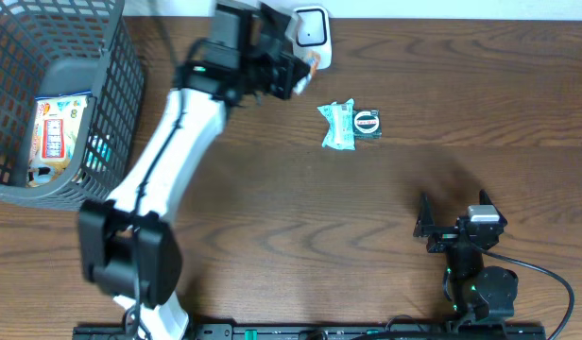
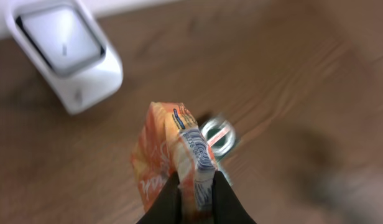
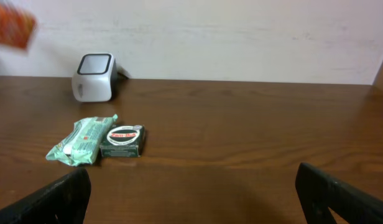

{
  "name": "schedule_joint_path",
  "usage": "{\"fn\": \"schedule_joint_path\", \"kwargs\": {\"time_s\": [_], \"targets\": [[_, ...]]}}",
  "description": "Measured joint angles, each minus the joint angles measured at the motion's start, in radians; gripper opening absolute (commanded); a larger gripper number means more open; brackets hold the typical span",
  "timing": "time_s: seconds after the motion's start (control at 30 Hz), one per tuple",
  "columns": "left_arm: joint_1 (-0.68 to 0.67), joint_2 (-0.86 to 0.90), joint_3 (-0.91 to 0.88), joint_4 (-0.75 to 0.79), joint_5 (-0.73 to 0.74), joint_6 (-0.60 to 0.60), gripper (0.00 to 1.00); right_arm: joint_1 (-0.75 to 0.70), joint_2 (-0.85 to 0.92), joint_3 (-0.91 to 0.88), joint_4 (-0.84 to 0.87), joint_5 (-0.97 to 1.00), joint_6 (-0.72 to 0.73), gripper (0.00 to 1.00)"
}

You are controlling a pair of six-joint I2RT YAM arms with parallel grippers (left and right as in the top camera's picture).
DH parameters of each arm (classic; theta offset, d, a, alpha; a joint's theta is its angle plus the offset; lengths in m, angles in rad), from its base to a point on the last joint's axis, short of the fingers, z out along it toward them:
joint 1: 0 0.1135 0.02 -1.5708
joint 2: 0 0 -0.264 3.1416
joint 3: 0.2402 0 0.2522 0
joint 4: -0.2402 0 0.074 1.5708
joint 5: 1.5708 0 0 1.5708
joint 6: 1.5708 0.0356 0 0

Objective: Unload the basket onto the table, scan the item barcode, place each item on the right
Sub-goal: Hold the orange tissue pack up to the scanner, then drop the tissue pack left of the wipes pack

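Left claw (image 2: 194, 199) pinches an orange packet (image 2: 161, 155) near the scanner (image 2: 67, 56); right claw (image 3: 191, 186) gapes wide

Item: orange packet (image 2: 173, 149), crumpled, upright, blue-printed white label down its right side. It is pinched at the bottom by the left end effector (image 2: 194, 190), clear of the bench (image 2: 303, 74). White scanner (image 2: 73, 56) with grey window stands at the bench's far edge, apart from the packet.

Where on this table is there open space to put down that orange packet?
The widest bare wood lies in the middle, between the left arm, the green packet and the right pincer. The far right side, beyond the small dark box, is also free. The table is crowded by the scanner and near the basket.
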Motion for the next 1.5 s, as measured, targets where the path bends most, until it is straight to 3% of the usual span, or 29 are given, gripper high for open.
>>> {"fn": "schedule_joint_path", "kwargs": {"time_s": [0.27,0.67,0.7,0.73,0.77,0.87,0.93,0.97,1.2,1.5], "targets": [[-0.1,0.13,0.0,-0.079,-0.263,0.188,0.07,0.0,0.0,0.0,0.0,0.0,0.0,0.99],[-0.148,0.27,0.0,-0.06,-0.328,0.301,0.08,0.0,0.0,0.0,0.0,0.0,0.0,0.99],[-0.148,0.271,0.0,-0.052,-0.329,0.303,0.13,0.0,0.0,0.0,0.0,0.0,0.0,0.99],[-0.148,0.271,0.0,-0.04,-0.331,0.303,0.27,0.0,0.0,0.0,0.0,0.0,0.0,0.99],[-0.148,0.271,0.0,-0.029,-0.332,0.311,0.32,0.0,0.0,0.0,0.0,0.0,0.0,0.99],[-0.148,0.271,0.0,-0.02,-0.331,0.309,0.35,0.0,0.0,0.0,0.0,0.0,0.0,0.99],[-0.148,0.271,0.0,-0.019,-0.332,0.31,0.49,0.0,0.0,0.0,0.0,0.0,0.0,0.99],[-0.148,0.271,0.0,-0.018,-0.331,0.311,0.98,0.0,0.0,0.0,0.0,0.0,0.0,0.99],[-0.148,0.191,0.0,-0.019,-0.332,0.317,0.98,0.0,0.0,0.0,0.0,0.0,0.0,0.99],[-0.064,-0.203,0.0,-0.013,-0.335,0.317,0.98,0.0,0.0,0.0,0.0,0.0,0.0,0.99]]}}
